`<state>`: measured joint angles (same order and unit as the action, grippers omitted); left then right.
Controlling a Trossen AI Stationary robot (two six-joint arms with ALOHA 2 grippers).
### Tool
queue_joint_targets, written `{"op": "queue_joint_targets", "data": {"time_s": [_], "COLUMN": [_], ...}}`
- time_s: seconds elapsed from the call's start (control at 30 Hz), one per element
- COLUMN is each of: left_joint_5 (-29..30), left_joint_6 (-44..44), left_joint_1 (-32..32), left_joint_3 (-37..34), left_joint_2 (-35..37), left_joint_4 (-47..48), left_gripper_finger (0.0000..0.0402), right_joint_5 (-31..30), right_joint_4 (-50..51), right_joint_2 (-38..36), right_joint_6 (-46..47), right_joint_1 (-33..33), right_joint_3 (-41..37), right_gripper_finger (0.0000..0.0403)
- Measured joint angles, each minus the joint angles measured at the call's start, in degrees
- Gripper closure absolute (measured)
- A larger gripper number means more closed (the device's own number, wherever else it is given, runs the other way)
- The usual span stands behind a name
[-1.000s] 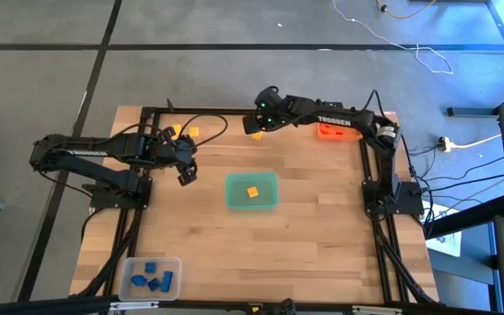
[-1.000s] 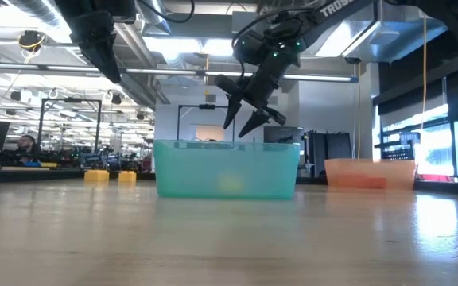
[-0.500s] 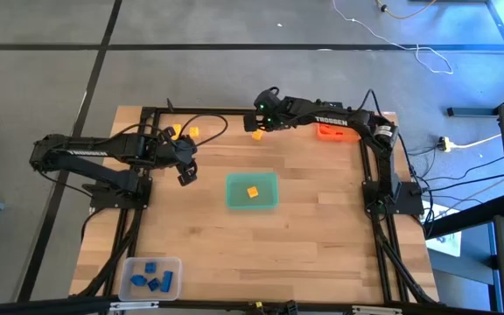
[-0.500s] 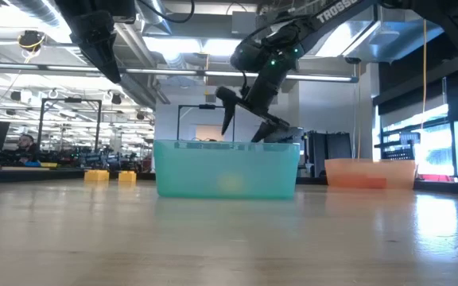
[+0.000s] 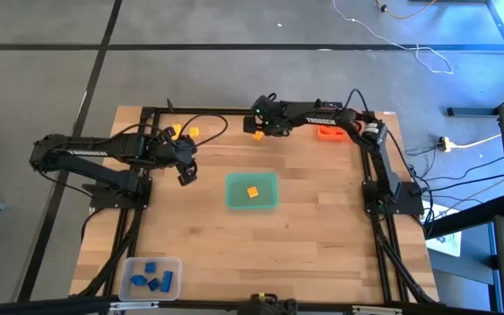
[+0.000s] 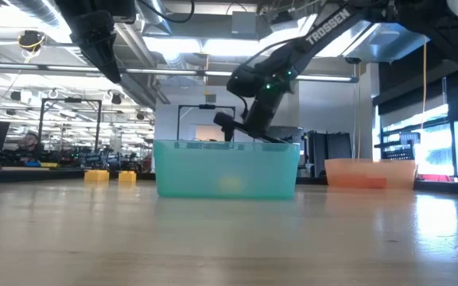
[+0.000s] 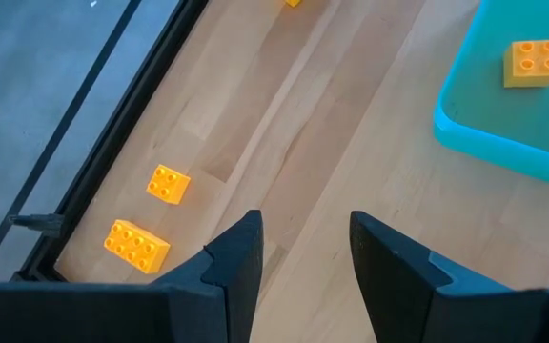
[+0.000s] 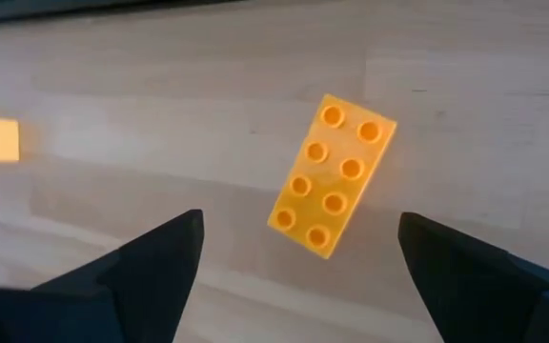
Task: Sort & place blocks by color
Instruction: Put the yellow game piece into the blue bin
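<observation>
At the lower left of the high view a clear tray (image 5: 150,276) holds the blue blocks (image 5: 151,279). Above it, at mid-left, the left claw (image 5: 185,174) hangs over bare counter (image 5: 322,245) with its fingers a little apart and nothing between them; two yellow blocks (image 5: 181,133) lie near the counter's far edge just beyond it. At centre, the green tray (image 5: 252,192) carries one yellow block (image 5: 252,192). Toward the upper middle, the right claw (image 5: 260,129) is low over a long yellow brick (image 8: 333,175), fingers spread wide on either side of it without touching. An orange tray (image 5: 336,132) sits further right, mostly behind that arm. The brick lies skewed to the line of the fingers, so in my judgement closing now may catch it corner to corner, twisting it or squirting it out toward the counter's far edge. Coming down too far could also drive the fingertips into the wood.
</observation>
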<state>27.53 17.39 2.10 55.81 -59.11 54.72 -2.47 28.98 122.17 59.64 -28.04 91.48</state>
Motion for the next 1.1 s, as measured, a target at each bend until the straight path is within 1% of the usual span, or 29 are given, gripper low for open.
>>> {"op": "queue_joint_targets", "data": {"time_s": [0.1,0.23,0.37,0.5,0.67,0.9,1.0,1.1], "left_joint_5": [0.0,0.0,0.0,0.0,0.0,0.0,0.0,0.0], "left_joint_6": [0.0,0.0,0.0,0.0,0.0,0.0,0.0,0.0], "left_joint_1": [0.0,0.0,0.0,0.0,0.0,0.0,0.0,0.0], "left_joint_3": [0.0,0.0,0.0,0.0,0.0,0.0,0.0,0.0], "left_joint_2": [0.0,0.0,0.0,0.0,0.0,0.0,0.0,0.0], "left_joint_4": [0.0,0.0,-0.1,-0.1,-0.3,-0.4,-0.4,-0.4], "left_gripper_finger": [0.0253,0.0253,0.0253,0.0253,0.0253,0.0253,0.0253,0.0253], "right_joint_5": [-0.5,-1.0,1.5,1.7,-0.3,-0.6,-2.3,-2.7], "right_joint_4": [-0.1,-0.5,-0.4,-1.9,-3.9,-4.9,-4.9,-5.2], "right_joint_2": [0.2,1.1,3.2,4.4,4.6,4.7,4.8,4.8], "right_joint_6": [2.8,3.1,4.7,4.7,4.7,4.8,4.8,4.8], "right_joint_1": [-0.3,-0.3,-0.3,-0.3,-0.2,-0.3,-0.2,-0.3], "right_joint_3": [0.0,0.0,0.0,0.1,0.1,0.1,0.1,0.0], "right_gripper_finger": [0.0052,0.0052,0.0052,0.0052,0.0052,0.0052,0.0052,0.006]}}
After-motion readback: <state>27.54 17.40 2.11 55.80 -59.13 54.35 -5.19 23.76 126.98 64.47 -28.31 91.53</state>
